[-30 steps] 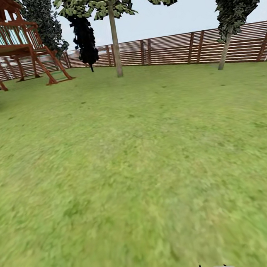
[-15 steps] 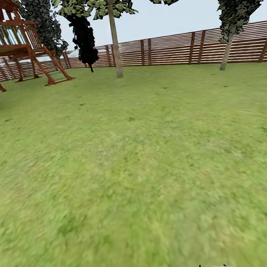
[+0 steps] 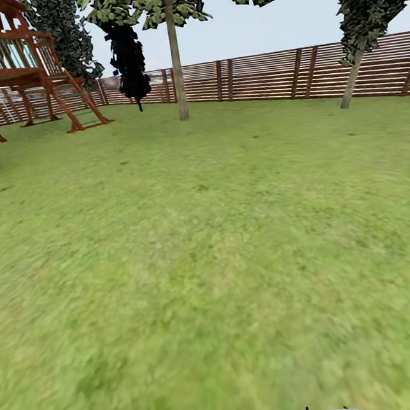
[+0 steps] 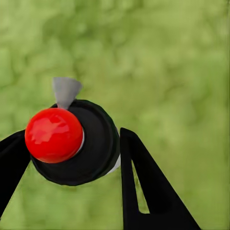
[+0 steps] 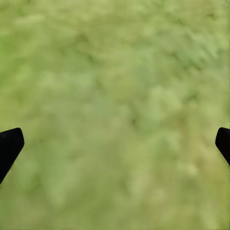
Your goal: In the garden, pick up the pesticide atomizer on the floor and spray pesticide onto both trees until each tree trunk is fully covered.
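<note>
A lawn (image 3: 212,262) lies ahead, with a fence (image 3: 266,79) behind it. A tree (image 3: 175,54) stands before the fence, a playhouse (image 3: 16,74) to its left, another tree (image 3: 356,52) at right.

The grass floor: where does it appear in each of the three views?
Head view: the grass floor runs from the bottom edge up to the fence.
Left wrist view: behind the left gripper, shut on the atomizer.
Right wrist view: behind the open right gripper.
Shared landmark: this grass.

Flat, even daylight under a pale sky (image 3: 310,12), with only faint shadows. The near grass (image 3: 220,331) is smeared and blurred; the far fence (image 3: 266,75) stays sharper.
</note>
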Controlling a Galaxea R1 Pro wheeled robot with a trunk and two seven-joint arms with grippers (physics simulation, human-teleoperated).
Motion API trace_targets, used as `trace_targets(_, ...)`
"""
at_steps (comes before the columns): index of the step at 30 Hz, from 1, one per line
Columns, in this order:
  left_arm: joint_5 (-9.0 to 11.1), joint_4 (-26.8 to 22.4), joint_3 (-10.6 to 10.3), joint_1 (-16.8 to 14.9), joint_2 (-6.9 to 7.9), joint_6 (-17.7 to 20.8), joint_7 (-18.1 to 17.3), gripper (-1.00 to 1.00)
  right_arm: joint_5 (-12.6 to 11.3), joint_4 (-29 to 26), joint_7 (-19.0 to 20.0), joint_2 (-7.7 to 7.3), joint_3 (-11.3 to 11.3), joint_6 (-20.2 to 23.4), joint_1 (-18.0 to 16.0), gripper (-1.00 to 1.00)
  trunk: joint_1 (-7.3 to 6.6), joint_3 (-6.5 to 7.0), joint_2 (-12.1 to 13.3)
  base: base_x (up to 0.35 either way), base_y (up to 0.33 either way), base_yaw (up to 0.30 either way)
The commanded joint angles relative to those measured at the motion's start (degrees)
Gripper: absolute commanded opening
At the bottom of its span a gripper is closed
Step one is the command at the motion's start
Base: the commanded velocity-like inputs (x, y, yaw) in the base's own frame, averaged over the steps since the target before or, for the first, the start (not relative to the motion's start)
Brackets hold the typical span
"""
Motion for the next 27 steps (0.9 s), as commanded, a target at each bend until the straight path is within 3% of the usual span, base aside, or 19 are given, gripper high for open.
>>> trace_targets(1,0.0,0.0,0.02,0.01,0.01,-0.03,-0.02,-1.0,0.0,0.0,-0.01,0.02,0.02,0.0,0.0,1.0,0.0,0.0,0.0,0.339,0.0,0.0)
trace_targets(27,0.0,0.0,0.02,0.02,0.01,0.04,-0.02,-1.0,0.0,-0.01,-0.01,0.0,0.0,0.0,0.0,1.0,0.0,0.0,0.0,0.34,0.0,0.0)
